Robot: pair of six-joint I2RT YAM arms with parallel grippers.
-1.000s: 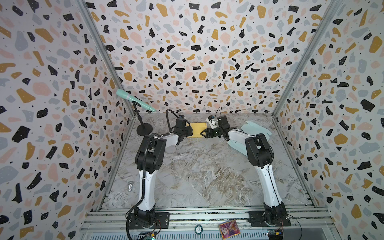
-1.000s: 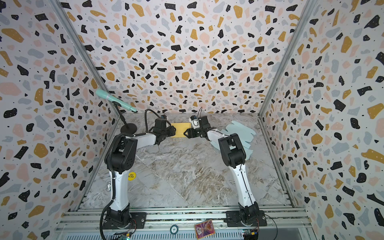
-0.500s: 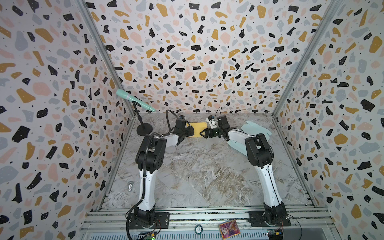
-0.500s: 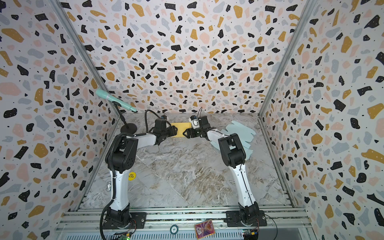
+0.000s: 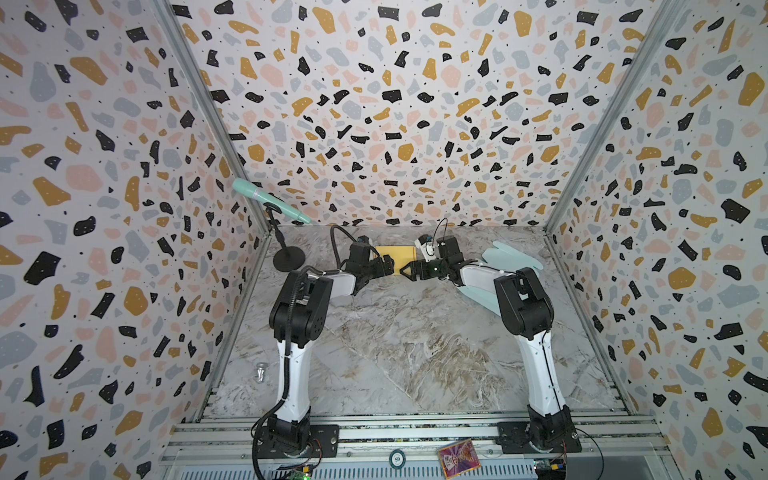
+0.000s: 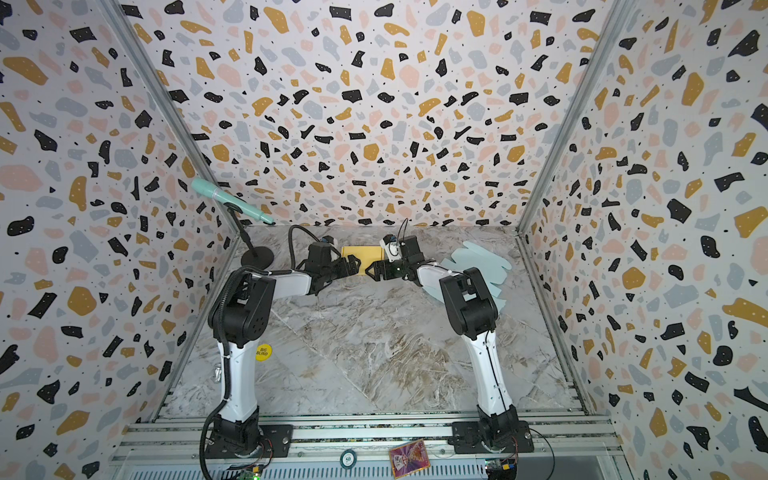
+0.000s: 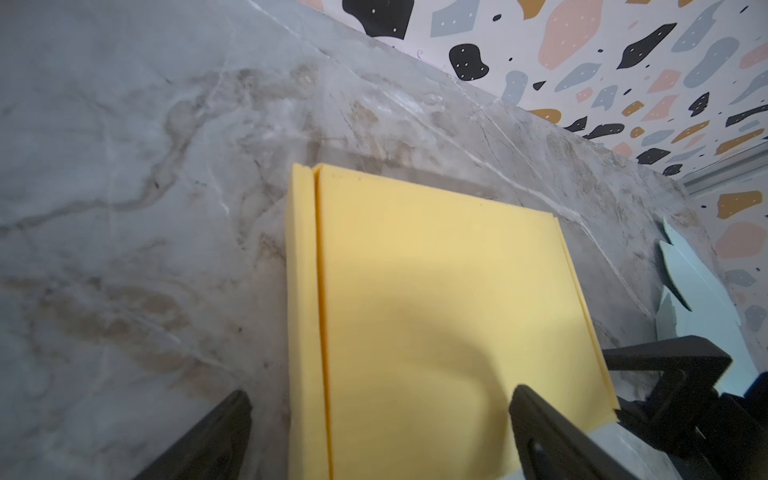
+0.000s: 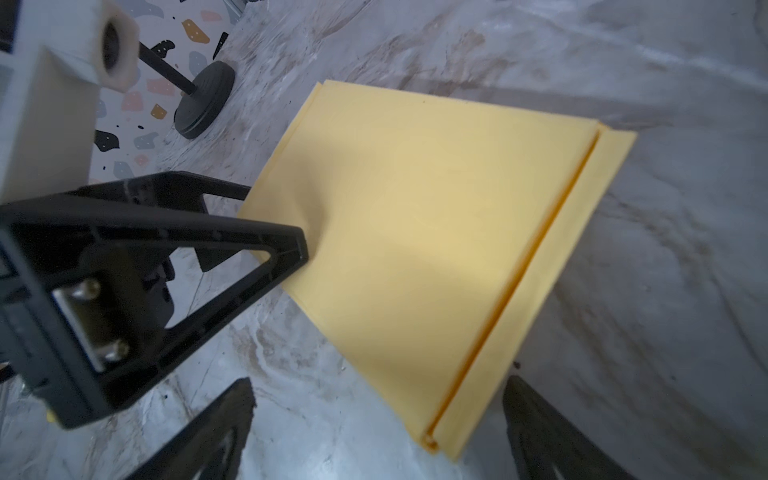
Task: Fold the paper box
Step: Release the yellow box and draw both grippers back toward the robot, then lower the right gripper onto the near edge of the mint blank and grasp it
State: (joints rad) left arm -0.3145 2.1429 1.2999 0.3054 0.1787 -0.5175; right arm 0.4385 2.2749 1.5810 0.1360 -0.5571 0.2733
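**Inspection: yellow box lies flat between two wide-open sets of jaws**

Item under task: the yellow paper box (image 5: 397, 254) (image 6: 361, 253) lies flat on the marble table (image 5: 395, 340), directly between the left jaws and the right jaws, just ahead of both.

Left jaws: spread wide, clamping nothing. The left wrist view shows the box (image 7: 436, 311) running up between the fingers, with one fingertip (image 7: 523, 399) over its top face and the other over bare table beside the narrow strip on the box's edge. In the right wrist view, that fingertip (image 8: 297, 249) meets the top face near its edge, and the sheet looks slightly dimpled there.

Right jaws: spread wide, clamping nothing. The box (image 8: 415, 228) lies ahead of them, its strip corner between the two fingertips. Contact there cannot be judged.

Other items: pale blue flat sheets (image 5: 513, 259) lie behind the right jaws, partly under that arm. A black stand (image 5: 287, 262) sits beyond the left jaws, on the side away from the box.
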